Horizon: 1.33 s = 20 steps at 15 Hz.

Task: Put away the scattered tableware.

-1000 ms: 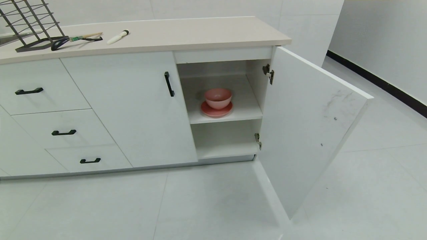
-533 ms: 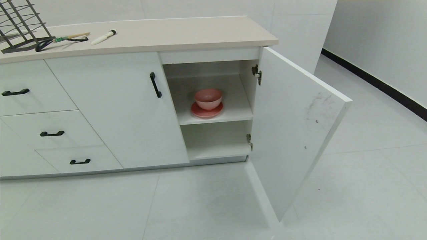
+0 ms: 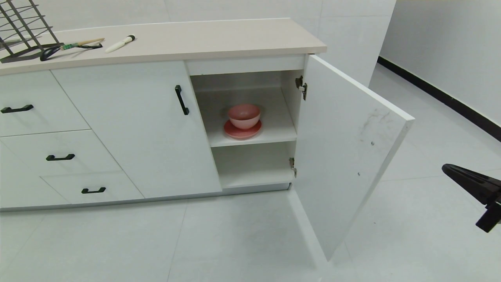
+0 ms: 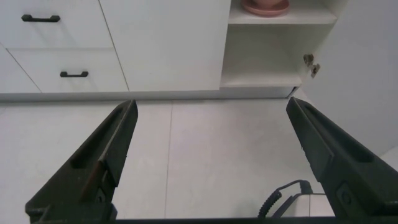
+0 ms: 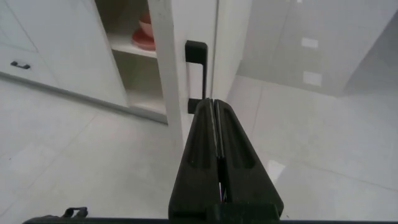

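A pink bowl (image 3: 244,115) sits on a red plate (image 3: 242,132) on the upper shelf of the open cabinet (image 3: 254,139). The right wrist view shows the bowl (image 5: 145,25) and plate (image 5: 143,42) past the door's edge. My right gripper (image 3: 447,169) hangs shut and empty over the floor, right of the open door (image 3: 344,149). In its own view the right gripper (image 5: 213,103) points at the door's black handle (image 5: 196,71). My left gripper (image 4: 211,102) is open and empty, low above the floor, facing the cabinet; the plate (image 4: 265,7) shows far off.
On the countertop (image 3: 219,37) lie a wire rack (image 3: 21,31), scissors (image 3: 51,51), a brush (image 3: 84,42) and a white-handled knife (image 3: 119,44). Drawers (image 3: 39,129) and a shut door (image 3: 133,129) stand to the left. The lower shelf (image 3: 254,172) is bare.
The head camera shifted a second ago, then held still. My right gripper has come into the head view at the right edge. Bowl, plate and door have not moved.
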{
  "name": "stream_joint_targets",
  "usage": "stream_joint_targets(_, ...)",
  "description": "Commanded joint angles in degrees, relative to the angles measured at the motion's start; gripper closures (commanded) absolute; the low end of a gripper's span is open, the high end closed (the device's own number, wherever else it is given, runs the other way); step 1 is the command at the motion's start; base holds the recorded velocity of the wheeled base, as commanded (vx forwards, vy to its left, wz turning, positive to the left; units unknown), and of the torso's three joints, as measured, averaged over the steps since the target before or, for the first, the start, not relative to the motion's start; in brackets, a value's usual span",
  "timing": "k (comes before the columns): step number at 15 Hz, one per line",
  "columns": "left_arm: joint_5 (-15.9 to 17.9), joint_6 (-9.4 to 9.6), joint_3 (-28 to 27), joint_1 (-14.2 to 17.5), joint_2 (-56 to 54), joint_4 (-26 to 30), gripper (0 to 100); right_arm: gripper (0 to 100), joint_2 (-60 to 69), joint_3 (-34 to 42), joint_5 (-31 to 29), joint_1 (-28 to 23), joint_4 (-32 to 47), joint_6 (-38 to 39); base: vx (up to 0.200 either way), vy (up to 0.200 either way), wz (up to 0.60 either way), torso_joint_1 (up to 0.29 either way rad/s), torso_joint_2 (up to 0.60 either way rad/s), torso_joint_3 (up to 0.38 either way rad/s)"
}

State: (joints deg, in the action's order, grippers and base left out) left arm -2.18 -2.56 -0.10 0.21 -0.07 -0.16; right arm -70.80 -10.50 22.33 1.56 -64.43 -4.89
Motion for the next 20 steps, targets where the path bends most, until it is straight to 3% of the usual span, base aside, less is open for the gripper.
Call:
stream_joint_targets(1,-0.10,-0.08,0.01,0.06,0.07,-0.02,0,100,-6.72,-1.63,0.78,0.02,-1.40,-0.47,0.000,0.000,0.00,0.000,0.00,0.000)
stream_joint_targets(9,-0.19,-0.34,0.01,0.06,0.07,-0.02,0,100,-22.36,-16.13,2.01,-0.07,-7.20,-0.56,0.000,0.000,0.00,0.000,0.00,0.000)
stream_joint_targets(20,-0.37,-0.43,0.01,0.06,0.07,-0.11,0,100,-27.02,-18.16,2.98,3.27,-9.14,-1.70,0.000,0.000,0.00,0.000,0.00,0.000)
